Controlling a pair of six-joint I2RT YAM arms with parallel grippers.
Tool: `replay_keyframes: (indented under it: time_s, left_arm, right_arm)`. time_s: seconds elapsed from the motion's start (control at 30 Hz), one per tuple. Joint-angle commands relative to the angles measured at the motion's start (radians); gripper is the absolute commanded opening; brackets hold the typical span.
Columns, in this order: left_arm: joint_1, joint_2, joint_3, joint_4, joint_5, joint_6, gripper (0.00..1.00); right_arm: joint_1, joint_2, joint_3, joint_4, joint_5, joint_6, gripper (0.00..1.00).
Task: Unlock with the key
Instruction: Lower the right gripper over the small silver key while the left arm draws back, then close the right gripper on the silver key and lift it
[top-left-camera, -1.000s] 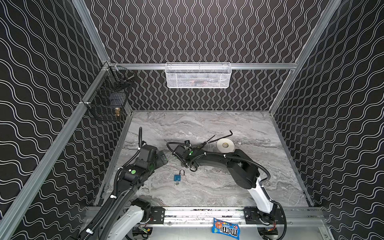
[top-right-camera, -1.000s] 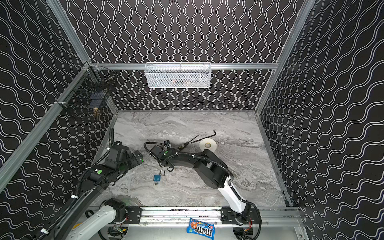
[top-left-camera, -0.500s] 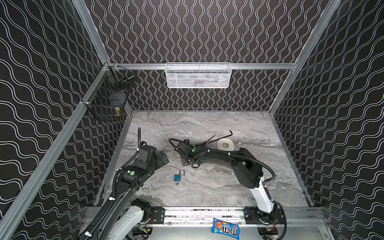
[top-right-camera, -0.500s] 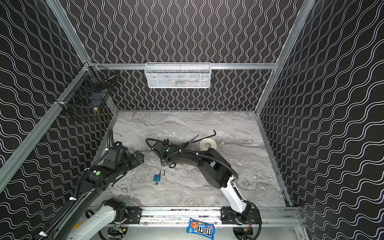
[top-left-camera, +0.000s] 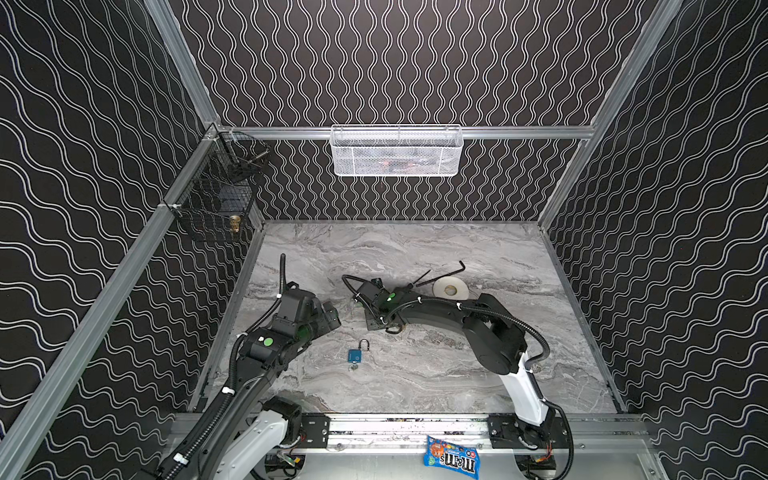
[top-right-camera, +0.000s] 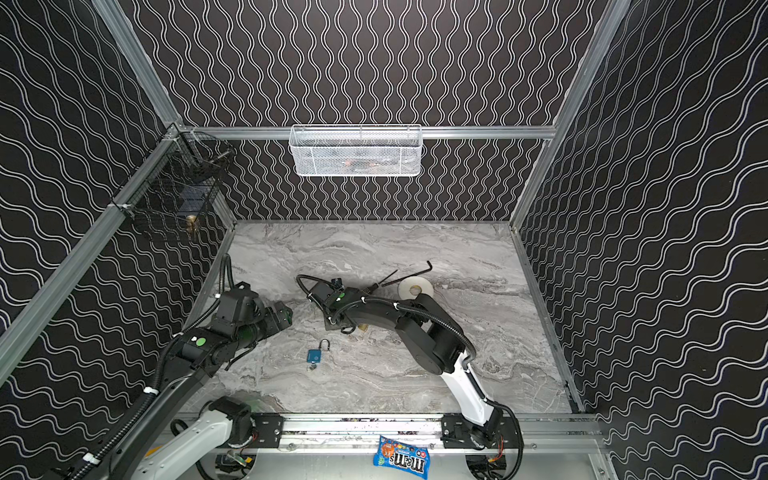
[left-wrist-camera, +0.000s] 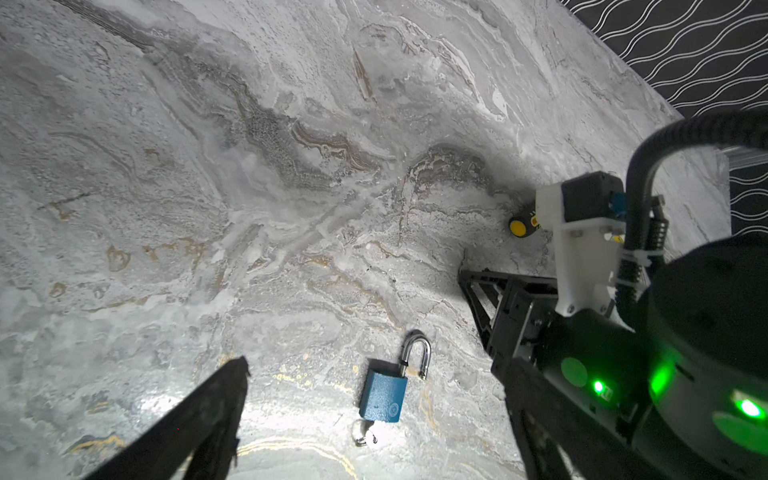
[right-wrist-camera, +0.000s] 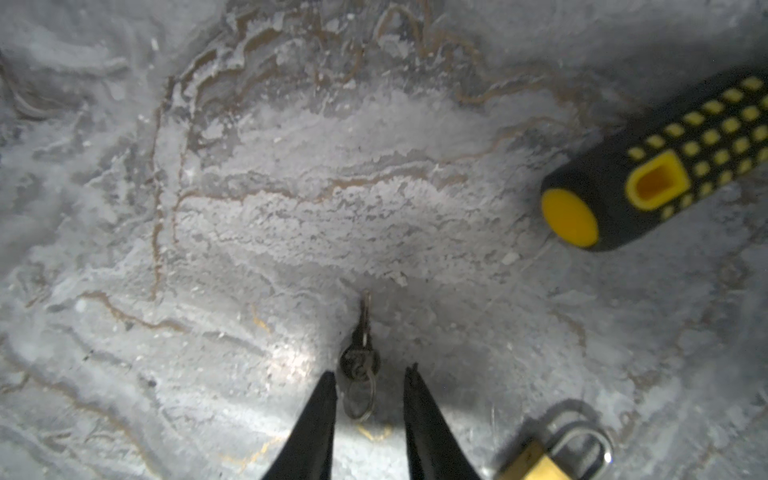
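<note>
Right gripper (right-wrist-camera: 370, 374), shifted and narrowed since a second ago: fingers (right-wrist-camera: 320, 415) part-closed astride the key (right-wrist-camera: 362, 340) lying on the worktop (right-wrist-camera: 291, 208), not yet clamped; best closed squarely on its round head, clear of the ring (right-wrist-camera: 360, 399); left gripper (top-left-camera: 328, 318) spread wide, empty.

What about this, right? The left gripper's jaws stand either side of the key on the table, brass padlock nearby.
Wrong arm: the right gripper has its jaws either side of the key on the table, brass padlock nearby. The right wrist view shows it.
</note>
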Motion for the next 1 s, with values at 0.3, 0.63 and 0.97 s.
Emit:
replay_keyframes:
  time_s: [0.3, 0.63, 0.97]
  left_arm:
    - [0.001, 0.016, -0.004, 0.030, 0.018, 0.013, 0.99]
    - [0.001, 0.017, -0.011, 0.041, 0.035, -0.001, 0.99]
    - [0.001, 0.009, -0.011, 0.086, 0.105, -0.065, 0.98]
  right_arm:
    - [0.001, -0.008, -0.023, 0.016, -0.002, 0.000, 0.16]
    - [-0.008, -0.024, -0.048, 0.037, -0.013, -0.012, 0.04]
    - [-0.014, -0.154, -0.194, 0.161, -0.051, -0.073, 0.00]
